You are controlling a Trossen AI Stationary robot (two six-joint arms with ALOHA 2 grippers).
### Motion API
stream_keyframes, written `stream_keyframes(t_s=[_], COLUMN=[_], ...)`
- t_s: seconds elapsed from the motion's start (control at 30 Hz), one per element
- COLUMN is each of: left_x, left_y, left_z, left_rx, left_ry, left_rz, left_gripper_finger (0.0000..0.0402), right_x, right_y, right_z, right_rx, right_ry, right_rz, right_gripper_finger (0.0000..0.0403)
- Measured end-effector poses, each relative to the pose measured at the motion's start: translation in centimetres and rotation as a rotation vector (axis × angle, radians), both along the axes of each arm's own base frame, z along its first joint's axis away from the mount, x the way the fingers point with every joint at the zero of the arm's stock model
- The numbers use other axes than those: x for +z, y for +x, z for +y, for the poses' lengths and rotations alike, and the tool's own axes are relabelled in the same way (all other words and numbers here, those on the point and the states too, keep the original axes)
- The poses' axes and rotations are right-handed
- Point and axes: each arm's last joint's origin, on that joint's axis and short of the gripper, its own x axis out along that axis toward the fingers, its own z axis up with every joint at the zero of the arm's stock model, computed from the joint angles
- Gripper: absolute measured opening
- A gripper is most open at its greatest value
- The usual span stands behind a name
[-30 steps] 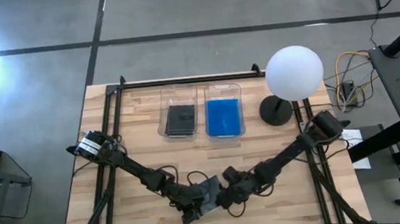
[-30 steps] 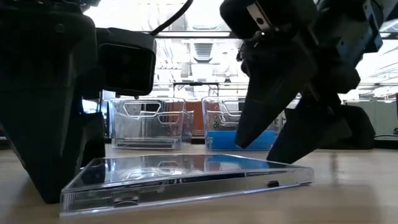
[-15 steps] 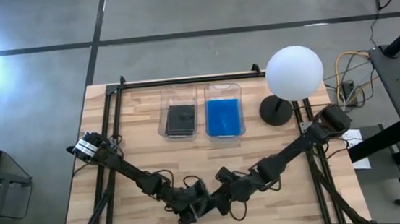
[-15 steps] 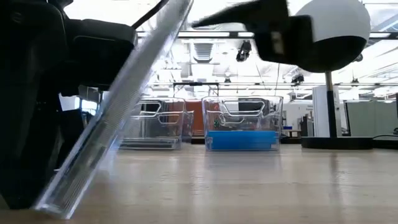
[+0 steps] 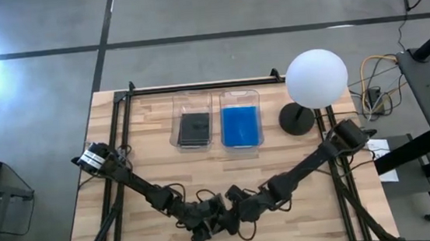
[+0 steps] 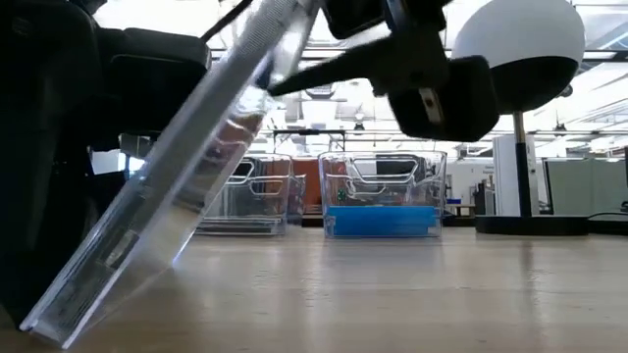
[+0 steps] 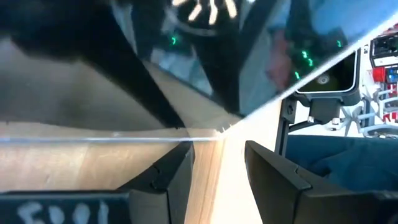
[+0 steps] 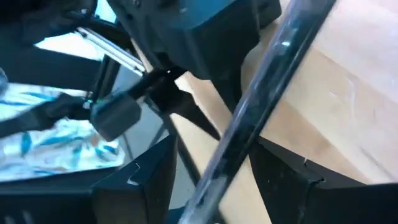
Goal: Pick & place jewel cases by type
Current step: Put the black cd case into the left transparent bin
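A clear jewel case (image 6: 177, 196) stands steeply tilted near the table's near edge, between both grippers. My right gripper (image 5: 235, 214) is at the case's raised edge and part open around it; it also shows in the low view (image 6: 392, 54). My left gripper (image 5: 208, 224) is open just left of the case. In its wrist view its fingertips (image 7: 168, 180) stand short of the case's edge (image 7: 124, 139). A dark case (image 5: 194, 128) lies in the left bin. Blue cases (image 5: 240, 124) lie in the right bin. My right gripper has the jewel case's raised edge (image 8: 249, 140) between its two part-open fingers, which lie across that edge. It comes from the table's right, slanting down. The case is tilted, with its lower edge (image 6: 44, 331) on the table. My left gripper: whether it touches the case's lower edge cannot be told.
Two clear bins (image 5: 190, 101) (image 5: 239, 95) stand side by side at the table's far middle. A lamp with a white globe (image 5: 316, 77) and a dark round base (image 5: 296, 120) stands to their right. Bare wood (image 5: 220, 175) lies between the bins and the grippers.
The jewel case lay almost flat on the table. It has been tipped up steeply: its right edge rose while its left edge stayed on the wood. My right gripper moved up and toward the table's left with that edge. My left gripper shifted slightly toward the near edge.
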Motion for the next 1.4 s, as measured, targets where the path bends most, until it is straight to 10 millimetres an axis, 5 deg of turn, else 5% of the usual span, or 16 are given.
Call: stream_keyframes(t_s=[0.57,0.83,1.07,1.4], left_x=[0.2,1.6,3.1,5.0], left_y=[-2.9,-8.2,-15.5,-17.5], left_z=[-2.3,-3.4,-1.1,2.9], left_rx=[0.121,0.205,0.496,0.697], left_ry=[0.105,0.080,-0.026,-0.087], left_rz=[-0.085,-0.077,-0.144,-0.336], left_gripper_finger=[0.0135,0.0135,0.0136,0.0136], right_x=[-1.4,1.0,7.1,14.6], right_y=[-0.6,-1.1,-0.2,3.4], right_z=[-0.7,-2.4,-8.8,-23.0], right_rx=[-0.031,0.053,0.191,0.238], right_ry=[0.135,-0.012,-0.381,-0.893], right_rz=[0.120,0.089,-0.065,0.022], right_gripper_finger=[0.0025,0.0032,0.0031,0.0031])
